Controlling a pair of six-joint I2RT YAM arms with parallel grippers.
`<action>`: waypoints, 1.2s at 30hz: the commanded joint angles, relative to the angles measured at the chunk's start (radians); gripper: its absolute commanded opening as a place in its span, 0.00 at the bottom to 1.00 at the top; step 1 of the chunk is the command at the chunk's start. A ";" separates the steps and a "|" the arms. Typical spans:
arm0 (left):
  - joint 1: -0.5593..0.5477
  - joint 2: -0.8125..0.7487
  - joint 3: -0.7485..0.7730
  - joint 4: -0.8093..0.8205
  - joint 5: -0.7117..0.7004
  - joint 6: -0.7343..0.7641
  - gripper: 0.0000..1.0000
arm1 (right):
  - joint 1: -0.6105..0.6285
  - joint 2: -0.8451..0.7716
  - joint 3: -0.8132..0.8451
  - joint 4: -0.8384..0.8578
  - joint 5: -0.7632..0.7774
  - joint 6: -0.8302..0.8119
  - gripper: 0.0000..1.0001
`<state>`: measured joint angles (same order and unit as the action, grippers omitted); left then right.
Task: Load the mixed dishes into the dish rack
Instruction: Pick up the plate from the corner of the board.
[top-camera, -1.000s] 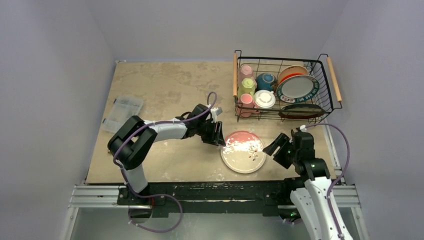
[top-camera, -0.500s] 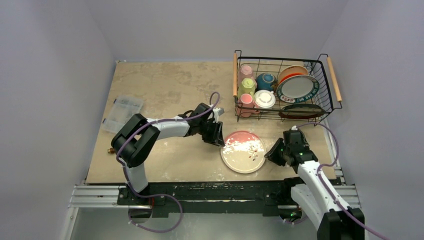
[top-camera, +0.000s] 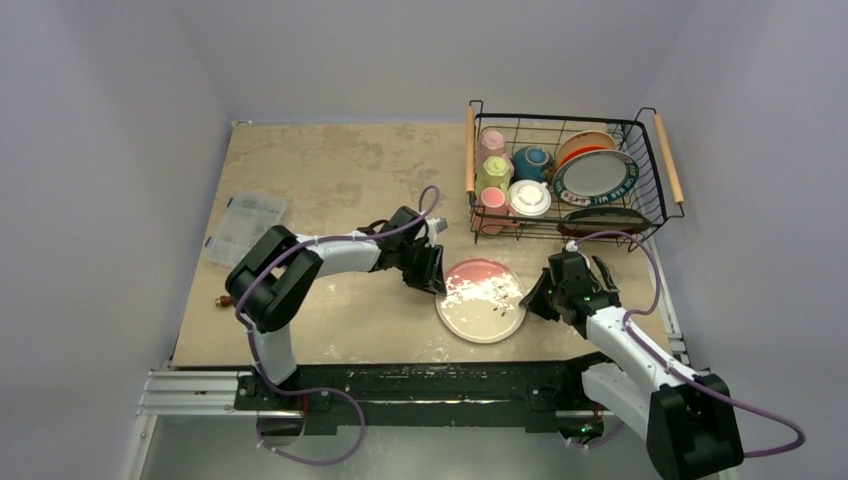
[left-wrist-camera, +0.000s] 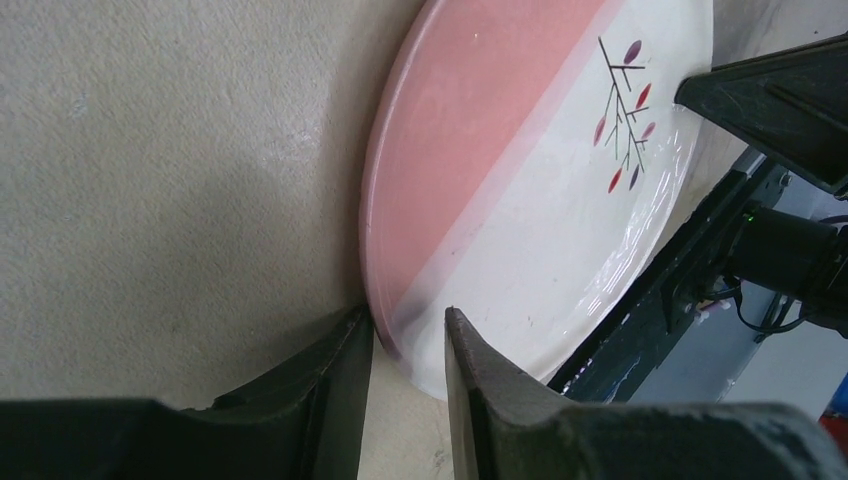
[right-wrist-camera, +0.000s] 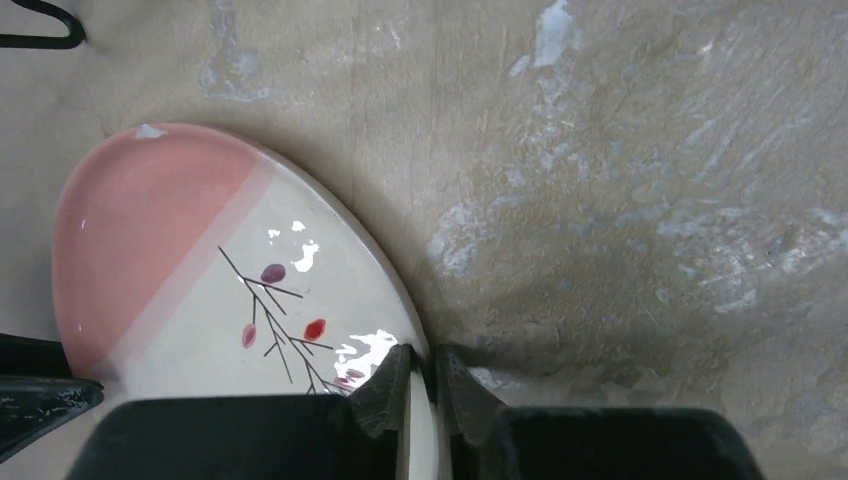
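One round plate (top-camera: 481, 301) — salmon-pink band, cream rest, twig motif.

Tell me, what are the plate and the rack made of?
Plate: probably glazed ceramic. It is glossy, with bright glare spots and a painted twig. Rack: thin black wire, likely coated metal, though that is hard to confirm. Handles: they look like light wood, going by their pale tan colour.

L gripper (left-wrist-camera: 406, 320) straddling plate rim

Pink/cream plate (left-wrist-camera: 520, 180) w/ twig-and-leaf motif runs away from the fingers (left-wrist-camera: 335, 400). Its near rim sits btwn the tips, one on the table side, other over the glazed face. Can't tell if pinched. Beige tabletop (left-wrist-camera: 150, 150) beside table-side finger. R arm's black finger (left-wrist-camera: 780, 105) at plate's far edge.
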<state>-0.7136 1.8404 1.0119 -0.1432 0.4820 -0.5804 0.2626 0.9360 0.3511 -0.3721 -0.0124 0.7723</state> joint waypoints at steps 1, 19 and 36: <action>-0.003 0.002 0.040 -0.001 -0.006 0.021 0.34 | 0.009 0.052 -0.033 0.154 -0.059 0.021 0.01; 0.019 -0.175 0.038 0.046 0.086 0.022 0.27 | 0.016 0.221 -0.116 0.439 -0.254 0.053 0.00; 0.068 -0.224 0.080 -0.067 0.107 0.017 0.00 | 0.124 0.102 0.001 0.218 -0.084 0.005 0.31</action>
<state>-0.6209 1.6726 1.0237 -0.2493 0.4030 -0.5426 0.3191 1.0847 0.2905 0.0319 -0.1188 0.7918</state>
